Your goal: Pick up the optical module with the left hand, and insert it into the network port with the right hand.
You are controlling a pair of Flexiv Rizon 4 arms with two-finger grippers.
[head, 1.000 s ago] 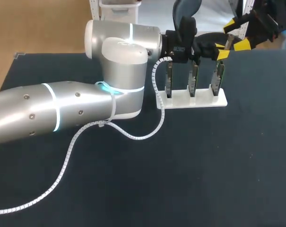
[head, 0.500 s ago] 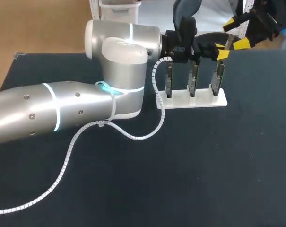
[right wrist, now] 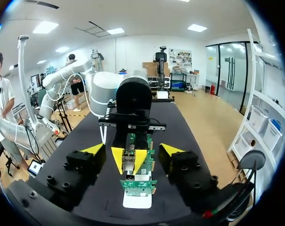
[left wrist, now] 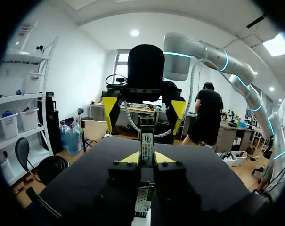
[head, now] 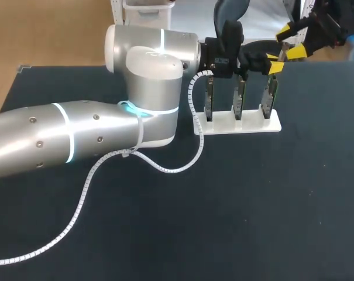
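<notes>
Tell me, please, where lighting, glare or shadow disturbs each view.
Head view: the light is even, with bright glare on the silver shell of the left arm; the dark table shows hardly any shadow. Left wrist view: the light comes from above and in front, so the black body of the left pincer is in shadow. Right wrist view: the optical module in the left pincer is plainly lit.

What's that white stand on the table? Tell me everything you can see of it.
The white stand is a low, flat block, plastic by its look, lying on the black table near its far edge. Three green boards stand upright in it, side by side. The left gripper, shut on the module, sits over the end board.
</notes>
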